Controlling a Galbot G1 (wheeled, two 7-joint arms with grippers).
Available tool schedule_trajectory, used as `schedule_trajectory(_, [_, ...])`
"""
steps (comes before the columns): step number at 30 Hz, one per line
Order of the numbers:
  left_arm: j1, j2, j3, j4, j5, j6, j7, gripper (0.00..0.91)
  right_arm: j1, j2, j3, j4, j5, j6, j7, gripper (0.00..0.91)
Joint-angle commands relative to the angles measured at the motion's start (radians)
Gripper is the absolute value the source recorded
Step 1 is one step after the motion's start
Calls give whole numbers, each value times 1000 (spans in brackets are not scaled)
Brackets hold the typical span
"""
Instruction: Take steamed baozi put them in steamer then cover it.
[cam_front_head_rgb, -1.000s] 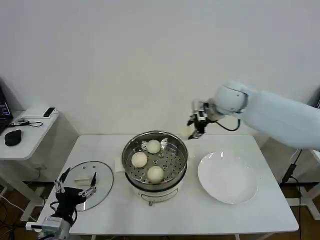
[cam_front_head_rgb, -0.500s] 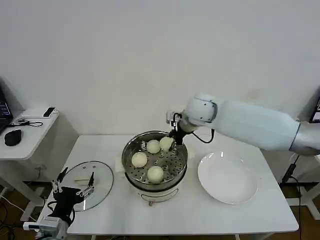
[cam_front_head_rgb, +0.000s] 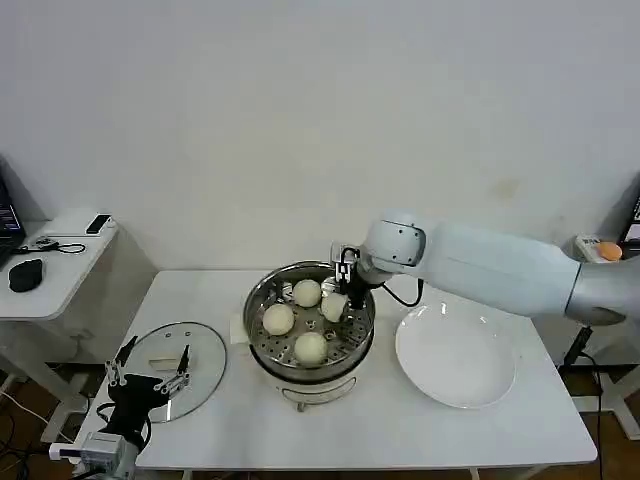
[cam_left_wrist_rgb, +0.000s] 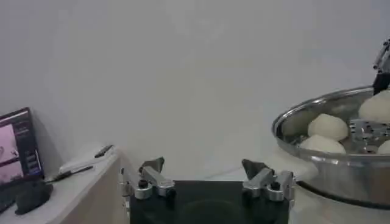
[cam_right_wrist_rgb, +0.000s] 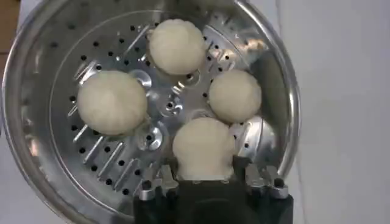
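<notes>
Four pleated, cream-white steamed baozi (cam_right_wrist_rgb: 203, 147) sit on the perforated tray of the steamer (cam_front_head_rgb: 258, 300), a shiny steel pot on a white base at the middle of the white surface (cam_front_head_rgb: 400, 425). In the head view, buns lie at about twelve, nine and six o'clock on the tray, and the fourth lies toward three o'clock. The right tool (cam_front_head_rgb: 343, 296) reaches down into the pot at that side, its fingers (cam_right_wrist_rgb: 259, 182) set narrowly around the fourth bun. The cover (cam_front_head_rgb: 205, 350), clear glass with a cream block handle, lies flat on the surface at the steamer's nine o'clock. The left tool (cam_front_head_rgb: 150, 379) hangs over its near edge, fingers spread wide and holding nothing. A white plate (cam_front_head_rgb: 455, 357) lies bare at the steamer's three o'clock.
</notes>
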Motion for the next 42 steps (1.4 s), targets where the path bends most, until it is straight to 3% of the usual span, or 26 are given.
schedule_trajectory(1, [0,0,-1,0,0,-1,0,907,-20,14,1,-6,1,-12,9,615])
schedule_trajectory(4, [2,-1,-1,0,0,-1,0,907,-24,17,2,-6,-2,-13,9,625])
schedule_trajectory(5, [3,-2,-1,1,-1,-1,0,907,-26,16,2,-5,-6,-13,9,665])
schedule_trajectory(6, [4,-2,-1,1,0,-1,-1,907,-27,15,2,-4,-9,-13,9,746])
schedule_trajectory(7, [4,-3,-1,2,0,-1,-1,907,-27,14,2,-4,-13,-12,10,907])
schedule_trajectory(20, [5,-6,1,0,0,-2,-1,907,-3,-78,83,67,-35,9,40,907])
schedule_trajectory(24, [2,-6,1,1,-2,-2,-1,907,-12,-140,127,131,-13,70,127,907])
schedule_trajectory(28, [-4,-7,6,6,-1,-2,-1,907,-94,-225,210,230,18,103,299,907])
schedule_trajectory(31, [-7,-9,10,12,0,-3,-2,907,-231,-303,341,296,30,170,448,907])
schedule_trajectory(34, [-8,-9,12,20,0,-6,-4,907,-439,-359,505,357,21,254,549,907])
schedule_trajectory(35, [-9,-9,11,22,0,-6,-4,907,-532,-370,605,375,4,270,577,907])
schedule_trajectory(39, [-11,-9,11,32,-3,-10,-9,907,-876,-364,913,412,-102,382,635,907])
schedule_trajectory(42, [-10,-6,10,44,-1,-26,-16,907,-1121,-278,1224,414,-206,480,644,907])
